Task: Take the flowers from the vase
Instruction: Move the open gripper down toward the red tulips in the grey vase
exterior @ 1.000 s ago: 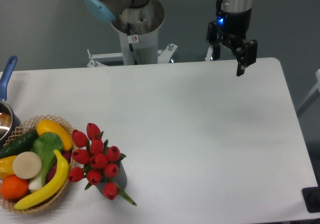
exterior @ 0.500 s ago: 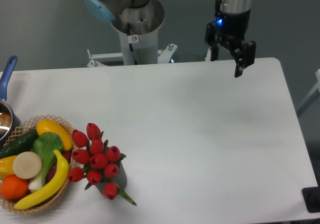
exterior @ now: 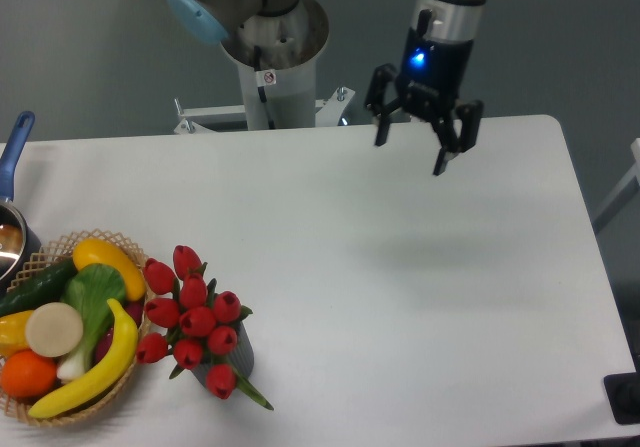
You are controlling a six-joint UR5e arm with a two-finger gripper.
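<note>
The flowers [exterior: 190, 317], a bunch of red tulip buds with green leaves, stand in the vase [exterior: 232, 362], a short dark grey cylinder mostly hidden under them, near the table's front left. My gripper [exterior: 411, 155] hangs open and empty above the far side of the table, right of centre, far from the flowers. Its two dark fingers [exterior: 442, 157] point down and are spread wide.
A wicker basket [exterior: 128, 387] of fruit and vegetables sits just left of the flowers, touching or nearly touching them. A blue-handled metal pot [exterior: 12, 217] is at the left edge. The arm's base [exterior: 272, 57] stands behind the table's far edge.
My gripper has moved left over the far side of the table, staying open. The flowers and basket have not moved.
</note>
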